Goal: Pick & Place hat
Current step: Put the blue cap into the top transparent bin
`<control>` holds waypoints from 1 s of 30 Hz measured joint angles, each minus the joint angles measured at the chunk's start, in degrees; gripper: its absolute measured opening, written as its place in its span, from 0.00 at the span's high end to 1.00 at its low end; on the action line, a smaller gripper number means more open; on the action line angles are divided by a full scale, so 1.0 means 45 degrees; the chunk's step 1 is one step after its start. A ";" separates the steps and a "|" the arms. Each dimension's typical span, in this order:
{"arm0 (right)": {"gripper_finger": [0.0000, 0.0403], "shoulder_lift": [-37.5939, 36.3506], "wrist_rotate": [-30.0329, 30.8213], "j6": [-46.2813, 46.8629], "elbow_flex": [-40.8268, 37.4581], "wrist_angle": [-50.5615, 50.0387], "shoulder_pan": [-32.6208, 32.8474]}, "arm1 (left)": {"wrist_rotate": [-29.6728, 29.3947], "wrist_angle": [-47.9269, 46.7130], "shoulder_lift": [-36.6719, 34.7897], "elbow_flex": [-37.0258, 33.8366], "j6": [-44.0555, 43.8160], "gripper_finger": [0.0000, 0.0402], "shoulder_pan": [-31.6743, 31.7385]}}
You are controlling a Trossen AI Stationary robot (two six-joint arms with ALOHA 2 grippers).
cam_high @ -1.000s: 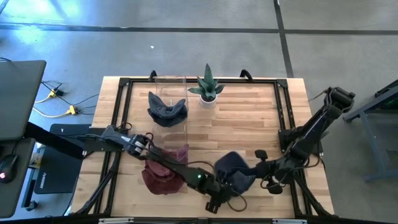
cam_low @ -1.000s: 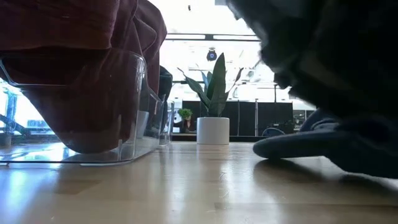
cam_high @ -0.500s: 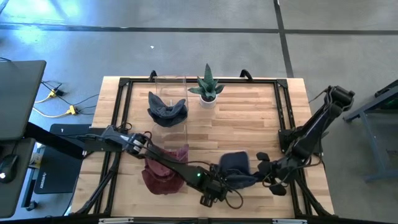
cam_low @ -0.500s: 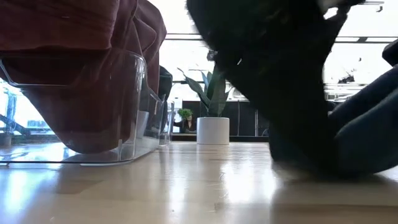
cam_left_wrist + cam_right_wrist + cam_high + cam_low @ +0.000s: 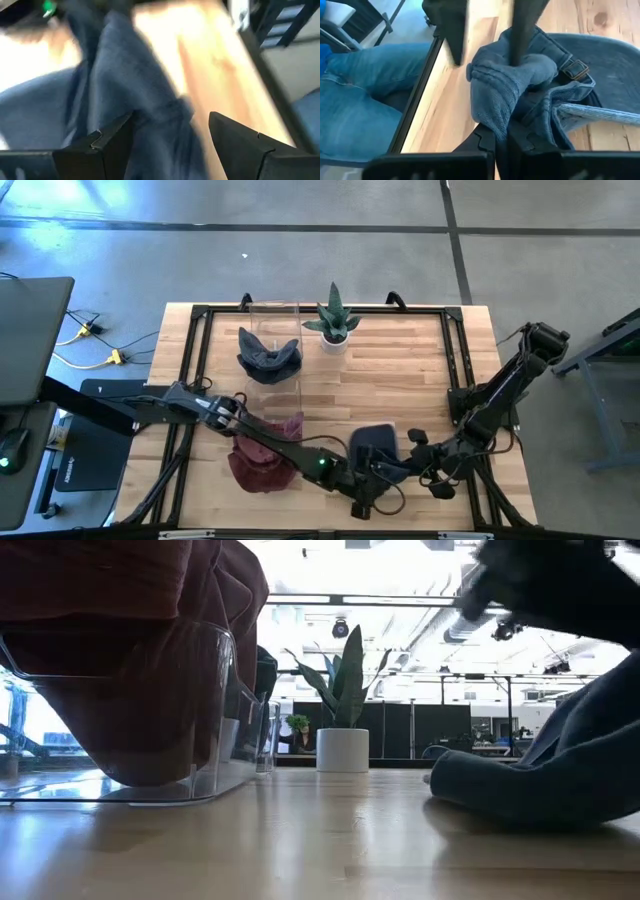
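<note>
At the near edge of the wooden worktop (image 5: 400, 370), a blue denim hat (image 5: 376, 448) is lying crumpled toward the right side, and both tools are meeting at it. The right tool (image 5: 500, 142) is reaching in from the right, its two fingers pressed together and pinching a bunched fold of the hat's fabric, next to the small metal buckle (image 5: 576, 69) on the strap. The left tool (image 5: 170, 132) is hanging low over the same hat from the left, its fingers (image 5: 107, 142) standing wide apart with blue cloth showing between them; whether they are touching the fabric cannot be told. In the low view the hat is appearing as a blue mound resting on the wood at the right.

Left of the hat, a maroon hat (image 5: 262, 455) is sitting in the near end of a clear plastic bin (image 5: 272, 360). Farther back in that bin, a dark navy hat (image 5: 268, 356) is resting. Just beside the bin's far end, a small potted plant (image 5: 335, 320) in a white pot is standing upright near the far edge.
</note>
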 joint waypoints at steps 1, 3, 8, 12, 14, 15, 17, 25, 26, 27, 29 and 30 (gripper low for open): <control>0.98 0.0000 0.0009 -0.0009 0.0000 0.0003 0.0000 | 0.0203 0.0593 0.0218 0.0007 -0.0002 0.38 0.0029; 0.97 0.0000 -0.0023 -0.0010 0.0000 0.0029 0.0000 | 0.0934 0.1506 0.0641 0.0058 -0.0120 0.38 0.0118; 0.98 -0.0001 0.0050 -0.0015 0.0000 0.0095 0.0000 | 0.4260 0.2240 0.0968 0.0079 -0.0692 0.38 0.0431; 0.99 -0.0005 0.0058 -0.0390 0.0000 0.0083 -0.0005 | 0.5213 0.2156 0.1414 -0.0022 -0.0947 0.38 0.0587; 0.98 -0.0005 0.0170 -0.0787 0.0000 0.0081 -0.0010 | 0.5199 0.2046 0.1444 -0.0018 -0.0973 0.38 0.0610; 0.96 -0.0005 0.0320 -0.1017 0.0000 0.0085 -0.0010 | 0.5145 0.2116 0.1454 0.0054 -0.0983 0.38 0.0662; 0.91 -0.0005 0.0504 -0.1504 -0.0021 0.0094 -0.0005 | 0.4966 0.1744 0.1476 0.0093 -0.1002 0.38 0.0680; 0.60 0.0000 -0.0087 -0.4798 0.0082 -0.1018 0.0285 | 0.4114 -0.0730 0.1332 0.0385 -0.1118 0.38 0.0660; 0.58 0.0000 0.0095 -0.5070 0.0167 -0.1543 0.0499 | 0.3877 -0.1273 0.1256 0.0624 -0.1150 0.38 0.0660; 0.56 0.0005 0.0414 -0.5192 0.0288 -0.2124 0.0686 | 0.3620 -0.1708 0.1194 0.0872 -0.1259 0.38 0.0660; 0.54 0.0005 0.0917 -0.5205 0.0615 -0.3311 0.1003 | 0.2977 -0.2742 0.1085 0.1452 -0.1527 0.38 0.0660; 0.53 0.0005 0.1098 -0.5019 0.0806 -0.3825 0.1157 | 0.2644 -0.3453 0.1044 0.1738 -0.1666 0.38 0.0660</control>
